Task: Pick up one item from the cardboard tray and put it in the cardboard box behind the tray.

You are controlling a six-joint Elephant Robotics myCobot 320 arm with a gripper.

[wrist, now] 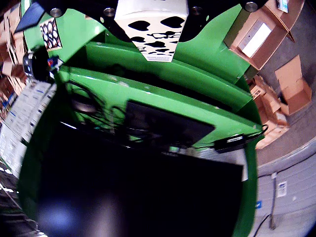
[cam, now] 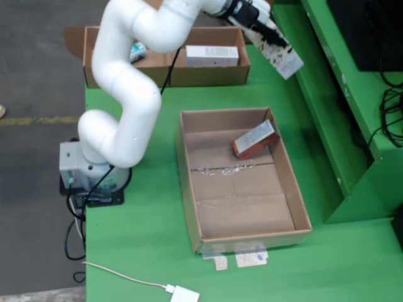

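Note:
My gripper [cam: 271,38] is up in the air at the top right of the overhead view, shut on a white carton with black spots [cam: 284,58]. The wrist view shows this spotted carton [wrist: 153,29] clamped between the jaws of the gripper [wrist: 153,11]. It hangs past the right end of the cardboard box [cam: 208,75], over the green table. Inside that box lie a white carton [cam: 212,55] and a blue-white item [cam: 137,51]. The cardboard tray [cam: 192,189] sits mid-table and holds one brown carton [cam: 255,139] leaning in its far right corner.
A raised green shelf [cam: 340,94] with a black monitor [cam: 371,31] and cables [cam: 390,119] runs along the right. The arm's base [cam: 91,170] stands at the left edge of the table. A white adapter with its cord [cam: 184,294] lies at the front edge. Further cardboard boxes [wrist: 291,91] lie on the floor.

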